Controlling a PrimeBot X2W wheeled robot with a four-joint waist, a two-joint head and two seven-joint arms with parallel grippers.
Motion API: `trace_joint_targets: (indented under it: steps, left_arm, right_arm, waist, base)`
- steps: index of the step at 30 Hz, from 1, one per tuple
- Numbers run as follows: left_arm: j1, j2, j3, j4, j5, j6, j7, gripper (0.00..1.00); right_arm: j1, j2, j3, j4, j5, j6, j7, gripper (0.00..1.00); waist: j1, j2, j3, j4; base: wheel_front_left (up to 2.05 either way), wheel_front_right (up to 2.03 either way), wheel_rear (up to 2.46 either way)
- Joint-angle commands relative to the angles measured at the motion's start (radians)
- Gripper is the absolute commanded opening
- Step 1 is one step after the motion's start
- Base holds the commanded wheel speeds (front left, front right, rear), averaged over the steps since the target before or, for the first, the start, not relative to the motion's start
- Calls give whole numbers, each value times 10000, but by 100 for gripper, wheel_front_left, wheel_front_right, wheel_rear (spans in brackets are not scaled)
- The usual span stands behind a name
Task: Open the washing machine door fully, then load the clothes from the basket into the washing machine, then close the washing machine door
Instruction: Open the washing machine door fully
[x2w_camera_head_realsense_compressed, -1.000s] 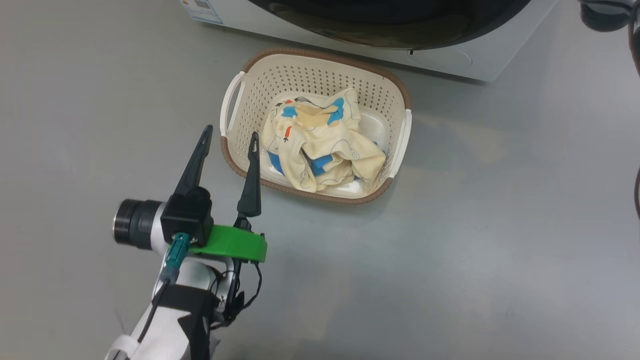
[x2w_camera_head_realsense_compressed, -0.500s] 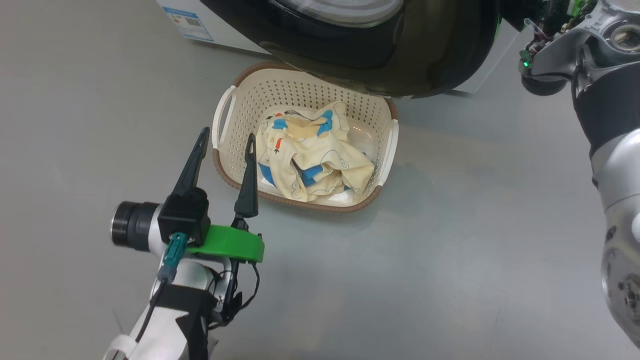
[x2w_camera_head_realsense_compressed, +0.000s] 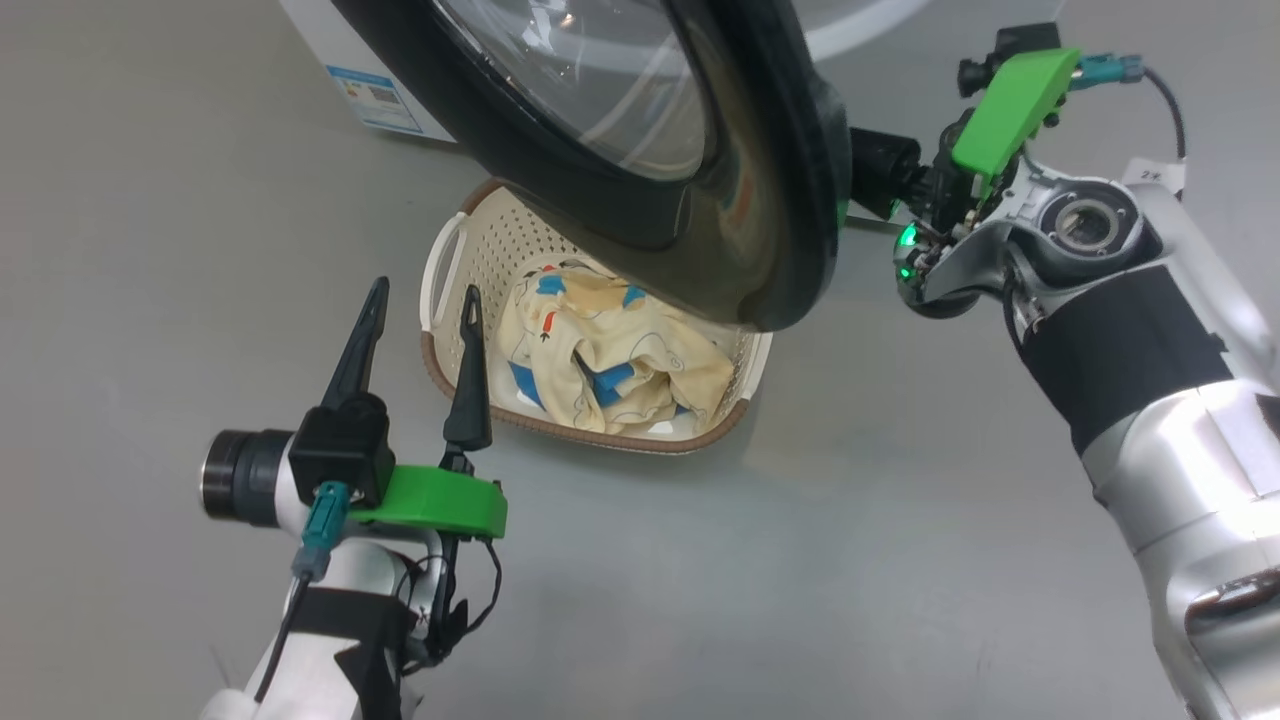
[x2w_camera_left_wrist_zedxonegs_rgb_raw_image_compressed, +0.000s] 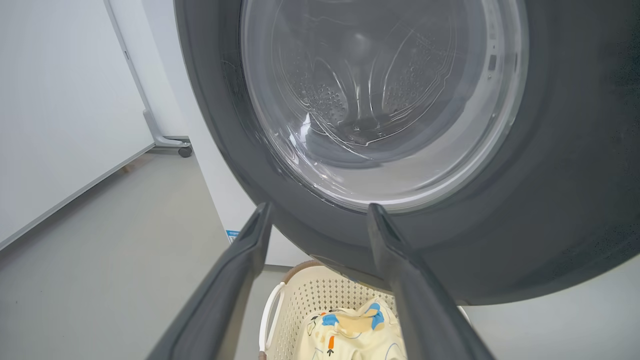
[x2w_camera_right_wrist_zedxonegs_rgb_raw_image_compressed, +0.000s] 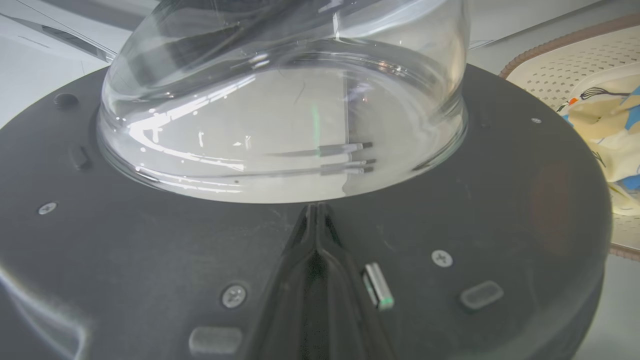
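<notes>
The washing machine door (x2w_camera_head_realsense_compressed: 770, 200) stands partly open, and its black rim hangs over the far right of the basket (x2w_camera_head_realsense_compressed: 620, 440). My right gripper (x2w_camera_right_wrist_zedxonegs_rgb_raw_image_compressed: 316, 210) is shut, its tips resting on the door's dark inner face (x2w_camera_right_wrist_zedxonegs_rgb_raw_image_compressed: 150, 250) just below the glass bowl (x2w_camera_right_wrist_zedxonegs_rgb_raw_image_compressed: 280, 100). In the head view its fingers are hidden behind the door. Crumpled cream and blue clothes (x2w_camera_head_realsense_compressed: 620, 360) lie in the basket. My left gripper (x2w_camera_head_realsense_compressed: 424, 292) hangs open and holds nothing, just left of the basket. In its own view, the left gripper (x2w_camera_left_wrist_zedxonegs_rgb_raw_image_compressed: 320, 210) faces the door (x2w_camera_left_wrist_zedxonegs_rgb_raw_image_compressed: 550, 200) above the basket (x2w_camera_left_wrist_zedxonegs_rgb_raw_image_compressed: 300, 305).
The white washing machine (x2w_camera_head_realsense_compressed: 320, 40) stands at the back, with a blue sticker (x2w_camera_head_realsense_compressed: 375, 100) on its lower corner. Grey floor (x2w_camera_head_realsense_compressed: 800, 560) surrounds the basket. My right forearm (x2w_camera_head_realsense_compressed: 1130, 350) crosses the right side. A white panel on castors (x2w_camera_left_wrist_zedxonegs_rgb_raw_image_compressed: 75, 125) stands to the machine's left.
My right arm has moved into the head camera's picture. The door has swung out over the basket. My left gripper stays open beside the basket.
</notes>
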Motion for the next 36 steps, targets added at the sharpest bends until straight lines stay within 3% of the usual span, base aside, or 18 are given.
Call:
trace_joint_targets:
  steps: [1,10,22,29,36]
  left_arm:
    - [40,139,325,-308,82,-24,-69,100]
    - [228,138,347,-133,103,-131,-69,100]
    - [360,138,275,54,22,-128,-69,100]
    - [382,138,209,122,-47,-100,-69,100]
    - [497,137,246,181,-42,-90,-69,100]
  right_arm:
    - [166,313,354,-493,260,-25,-65,0]
    - [1056,313,2379,-1566,1767,-25,-783,0]
    - [1540,313,4336,-2444,3630,-25,-1715,0]
    - [1588,313,4842,-2500,4191,-25,-2085,0]
    - [1709,313,4620,-2510,4728,-25,-2589,0]
  waist:
    - [1,-1,-106,-2]
    - [1,-1,-540,40]
    - [1,-1,-942,124]
    - [1,-1,-1111,182]
    - [1,-1,-1319,132]
  base:
    - [0,0,0]
    - [0,0,0]
    - [0,0,0]
    - [0,0,0]
    - [0,0,0]
